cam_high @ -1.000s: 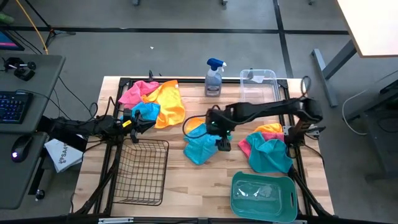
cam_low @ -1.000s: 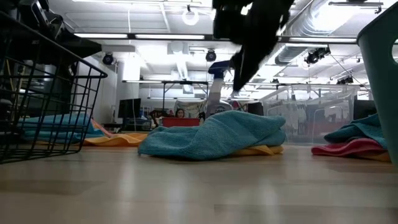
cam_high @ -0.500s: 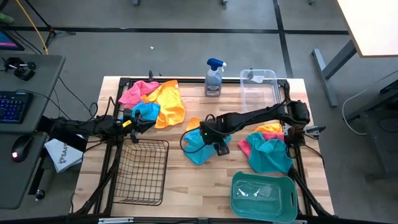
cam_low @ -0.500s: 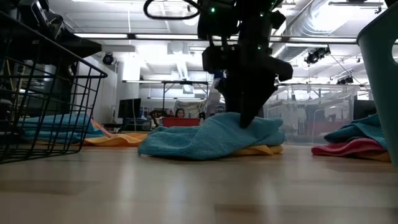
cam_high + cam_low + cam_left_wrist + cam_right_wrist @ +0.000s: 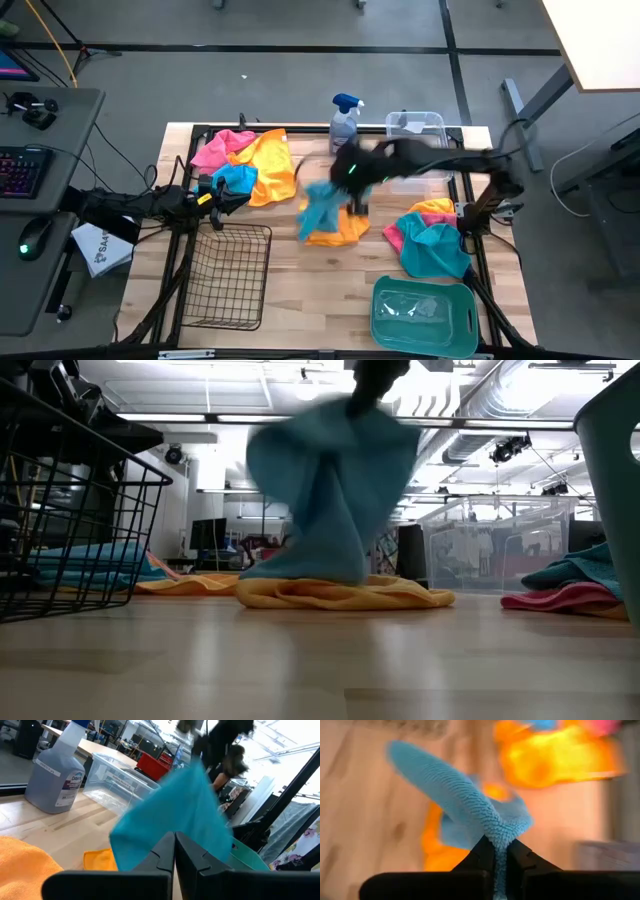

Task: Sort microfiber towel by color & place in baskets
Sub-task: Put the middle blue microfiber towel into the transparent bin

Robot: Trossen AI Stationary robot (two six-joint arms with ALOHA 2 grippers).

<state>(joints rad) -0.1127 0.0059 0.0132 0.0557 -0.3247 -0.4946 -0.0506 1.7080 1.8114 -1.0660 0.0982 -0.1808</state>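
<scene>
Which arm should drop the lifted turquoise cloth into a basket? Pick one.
Right. The right gripper is shut on the turquoise microfiber cloth, lifted above the orange-yellow cloth. The left gripper sits shut by the far-left cloth pile.

Overhead and table-level cameras share the lifted turquoise towel (image 5: 322,205).

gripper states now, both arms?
Left gripper: shut, empty, parked at the table's left edge.
Right gripper: shut on the turquoise towel, lifted.
</scene>
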